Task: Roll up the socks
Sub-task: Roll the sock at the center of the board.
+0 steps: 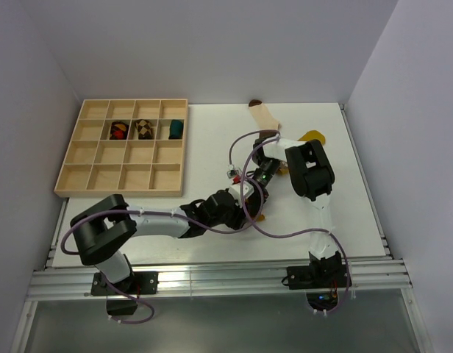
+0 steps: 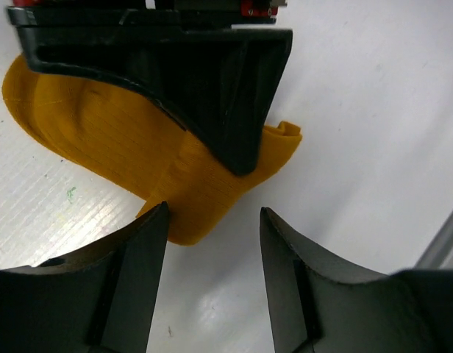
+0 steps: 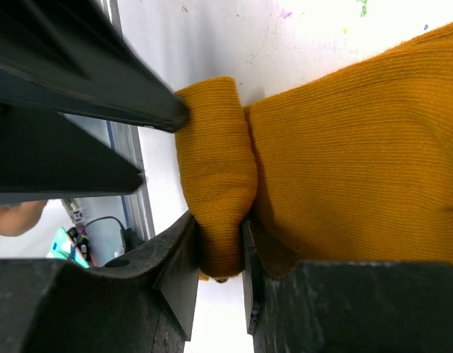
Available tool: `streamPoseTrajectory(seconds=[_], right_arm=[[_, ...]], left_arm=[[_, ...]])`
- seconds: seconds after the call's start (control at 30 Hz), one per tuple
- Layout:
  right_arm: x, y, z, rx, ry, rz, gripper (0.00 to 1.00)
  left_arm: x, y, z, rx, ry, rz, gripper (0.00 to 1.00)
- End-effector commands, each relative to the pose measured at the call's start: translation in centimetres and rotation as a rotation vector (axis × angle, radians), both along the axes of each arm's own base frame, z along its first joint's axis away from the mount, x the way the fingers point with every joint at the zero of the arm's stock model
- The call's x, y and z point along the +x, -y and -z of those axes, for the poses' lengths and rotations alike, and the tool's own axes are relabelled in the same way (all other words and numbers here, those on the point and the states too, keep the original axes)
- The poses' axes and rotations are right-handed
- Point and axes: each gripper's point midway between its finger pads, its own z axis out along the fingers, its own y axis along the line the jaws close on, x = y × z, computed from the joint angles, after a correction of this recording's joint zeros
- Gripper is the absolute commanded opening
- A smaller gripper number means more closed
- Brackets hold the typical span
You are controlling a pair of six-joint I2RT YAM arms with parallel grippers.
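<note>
The mustard-orange sock [image 2: 101,140] lies on the white table, mostly hidden under both arms in the top view [image 1: 261,218]. My right gripper [image 3: 220,246] is shut on a bunched fold of this sock [image 3: 215,169]; it sits mid-table in the top view [image 1: 257,190]. My left gripper [image 2: 212,220] is open and empty, its fingertips just short of the sock's near edge, facing the right gripper [image 1: 237,202]. The cream sock with the brown toe [image 1: 265,115] lies at the table's far edge. The bright yellow sock [image 1: 312,137] shows partly behind the right arm.
A wooden compartment tray [image 1: 87,158] stands at the back left and holds a red-and-dark bundle [image 1: 118,130], a brown-checkered bundle [image 1: 143,129] and a teal bundle [image 1: 175,129]. The table's metal rail [image 1: 212,283] runs along the near edge.
</note>
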Motion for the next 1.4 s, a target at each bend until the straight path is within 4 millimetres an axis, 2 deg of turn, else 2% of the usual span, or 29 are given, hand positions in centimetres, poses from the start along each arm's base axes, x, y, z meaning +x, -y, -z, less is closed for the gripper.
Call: streamPoseTrajectory(seconds=[0.0, 0.27, 0.3, 0.43, 0.53, 0.6, 0.63, 0.67, 0.7, 0.77, 0.8, 0.83, 0.9, 1.03, 1.07, 1.13, 1.17, 1.2, 1.27, 1.3, 1.37], right_arm=[[0.0, 1.3, 1.1, -0.070, 0.001, -0.034, 0.33], [-0.3, 1.7, 1.3, -0.094, -0.019, -0.043, 0.34], [-0.4, 1.7, 1.4, -0.098, -0.025, -0.043, 0.34], [-0.3, 2.0, 1.5, -0.111, -0.020, -0.048, 0.34], [0.3, 2.0, 1.7, -0.133, 0.002, -0.041, 0.34], [0.9, 1.8, 1.7, -0.143, 0.018, -0.017, 0.37], [1.2, 1.7, 1.6, -0.137, 0.033, -0.010, 0.39], [1.3, 1.6, 1.6, -0.134, 0.042, -0.004, 0.40], [1.5, 1.5, 1.5, -0.138, 0.048, 0.012, 0.41], [1.8, 1.4, 1.2, -0.135, 0.076, 0.029, 0.46], [2.4, 1.2, 1.4, -0.133, 0.105, 0.046, 0.47], [2.4, 1.2, 1.4, -0.135, 0.116, 0.056, 0.48], [3.3, 0.9, 0.7, -0.112, 0.177, 0.085, 0.53], [4.9, 0.5, -1.2, -0.069, 0.257, 0.178, 0.59], [6.0, 0.5, -2.2, -0.043, 0.315, 0.211, 0.61], [6.5, 0.6, -3.1, -0.032, 0.333, 0.271, 0.61], [7.5, 0.5, -3.5, -0.023, 0.354, 0.322, 0.62], [8.3, 1.0, -4.5, -0.012, 0.381, 0.367, 0.63], [9.3, 1.4, -5.1, -0.002, 0.391, 0.438, 0.63], [9.8, 2.4, -5.5, 0.003, 0.398, 0.483, 0.63], [10.6, 3.2, -6.0, 0.022, 0.423, 0.528, 0.62]], left_arm=[[0.7, 2.3, -1.6, -0.025, 0.099, 0.071, 0.58], [1.8, 3.5, -0.6, 0.041, 0.171, 0.089, 0.57], [1.7, 3.4, 0.2, 0.071, 0.166, 0.095, 0.57], [1.0, 3.8, 1.4, 0.131, 0.181, 0.165, 0.57], [0.4, 3.9, 2.5, 0.179, 0.166, 0.206, 0.53], [0.2, 4.0, 3.0, 0.195, 0.153, 0.223, 0.44], [0.0, 4.0, 3.2, 0.208, 0.143, 0.231, 0.33], [0.0, 3.9, 3.4, 0.216, 0.135, 0.230, 0.33], [-0.3, 3.9, 4.0, 0.225, 0.115, 0.244, 0.25], [-0.7, 4.0, 4.3, 0.248, 0.077, 0.256, 0.19], [-1.2, 4.2, 5.2, 0.262, 0.042, 0.281, 0.10], [-1.5, 4.2, 5.5, 0.271, 0.025, 0.290, 0.08], [-1.7, 4.1, 5.8, 0.281, -0.011, 0.283, 0.00], [-2.2, 3.5, 6.2, 0.269, -0.120, 0.257, 0.00], [-2.0, 3.4, 6.1, 0.261, -0.135, 0.245, 0.00], [-1.7, 3.0, 5.7, 0.229, -0.178, 0.218, 0.00], [-1.4, 2.9, 5.4, 0.213, -0.191, 0.206, 0.00], [-1.4, 2.9, 5.0, 0.197, -0.205, 0.203, 0.00], [-1.2, 2.2, 4.9, 0.166, -0.264, 0.180, 0.00], [-1.3, 2.0, 4.9, 0.154, -0.289, 0.182, 0.00], [-1.1, 1.6, 5.1, 0.121, -0.355, 0.168, 0.00]])
